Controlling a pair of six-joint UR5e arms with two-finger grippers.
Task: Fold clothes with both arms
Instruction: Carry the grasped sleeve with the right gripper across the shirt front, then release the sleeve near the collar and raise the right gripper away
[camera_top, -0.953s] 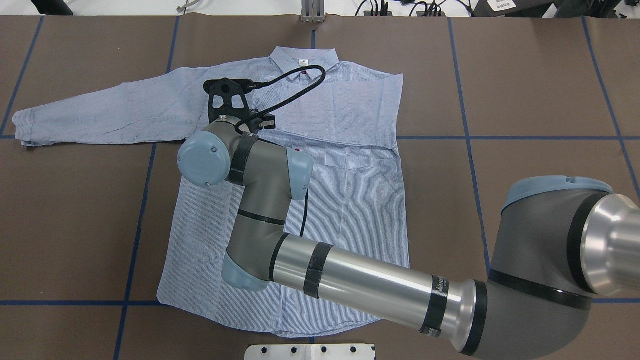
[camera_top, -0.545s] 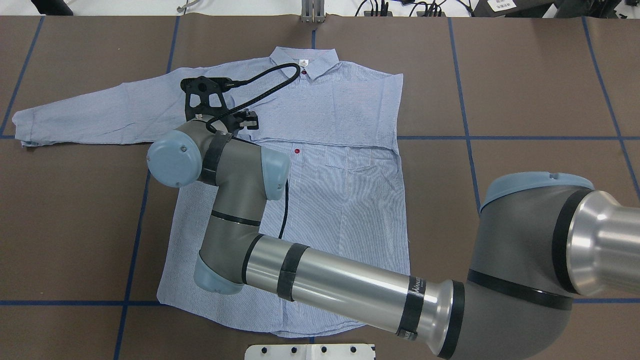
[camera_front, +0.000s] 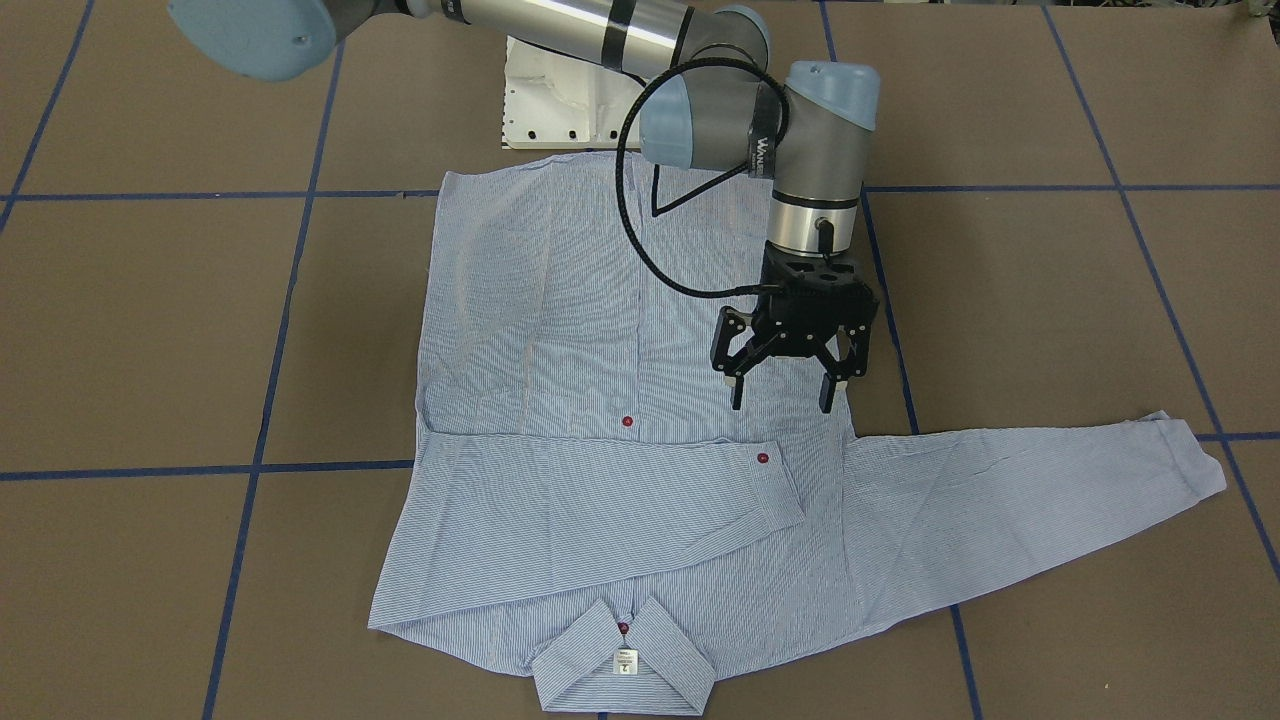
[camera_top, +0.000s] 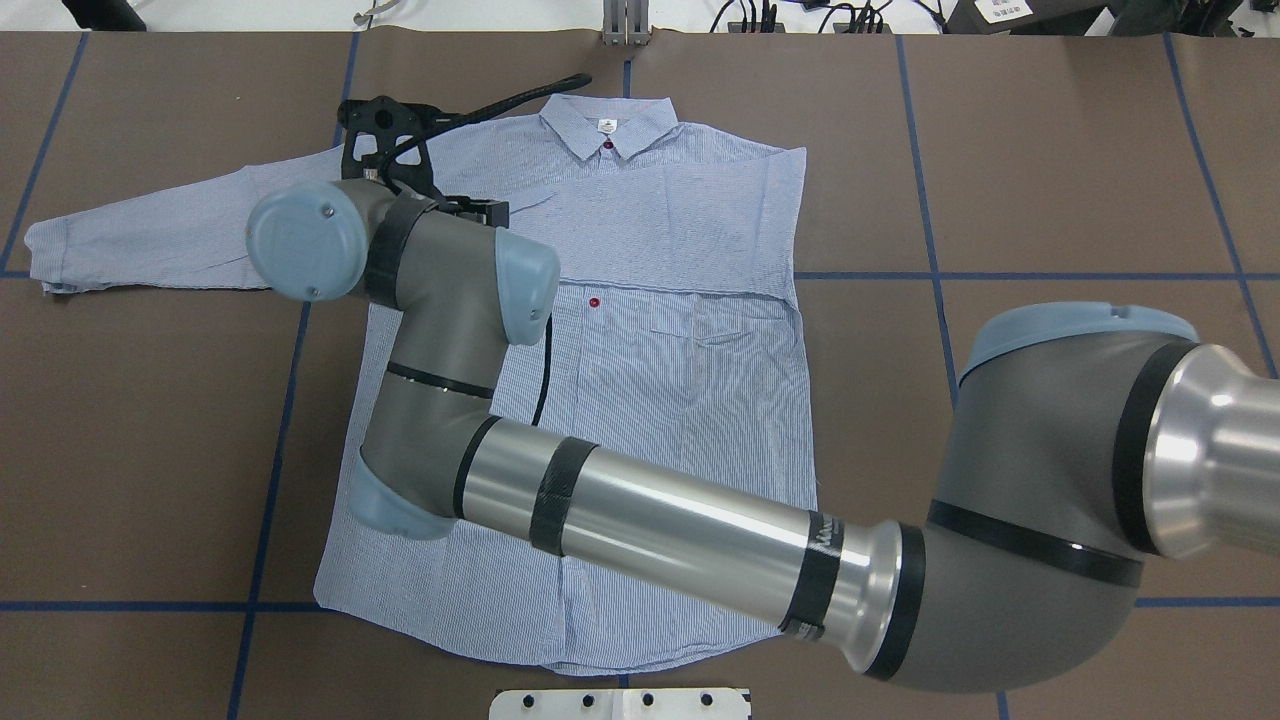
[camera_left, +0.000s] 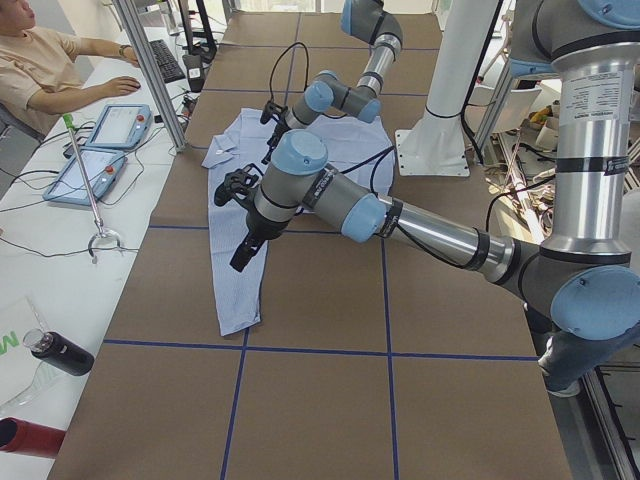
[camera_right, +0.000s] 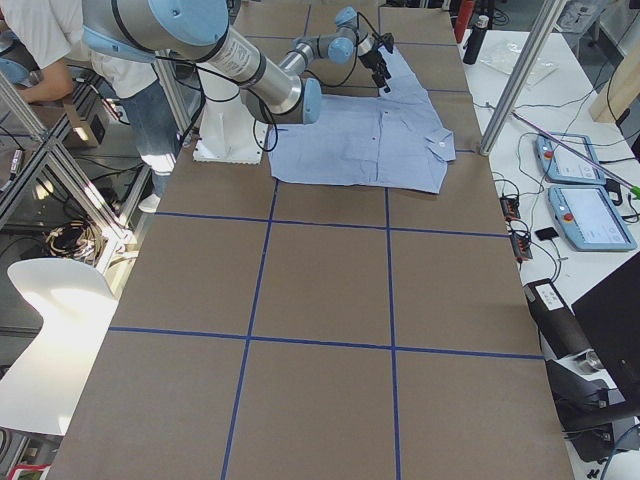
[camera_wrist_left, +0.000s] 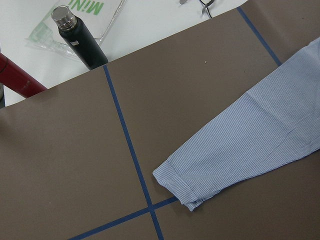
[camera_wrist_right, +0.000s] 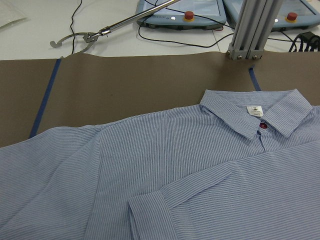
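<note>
The right pincer (camera_front: 782, 400) had swung toward the outstretched sleeve (camera_front: 1030, 485), spread and empty; it had let go of the folded sleeve and was rising.

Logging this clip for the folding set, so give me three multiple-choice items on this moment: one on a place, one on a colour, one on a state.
1. Where is the right gripper?
A over the collar
B over the shirt front, by the folded sleeve's cuff
C over bare table

2. What colour are the shirt's visible buttons?
A white
B red
C black

3. How do the right gripper's jaws stand?
A shut on the sleeve
B shut on the collar
C open and empty

Answers:
1 B: the front-facing view shows it just on the robot's side of the cuff.
2 B: three red dots show there.
3 C: its fingers stand apart with nothing between them.
</note>
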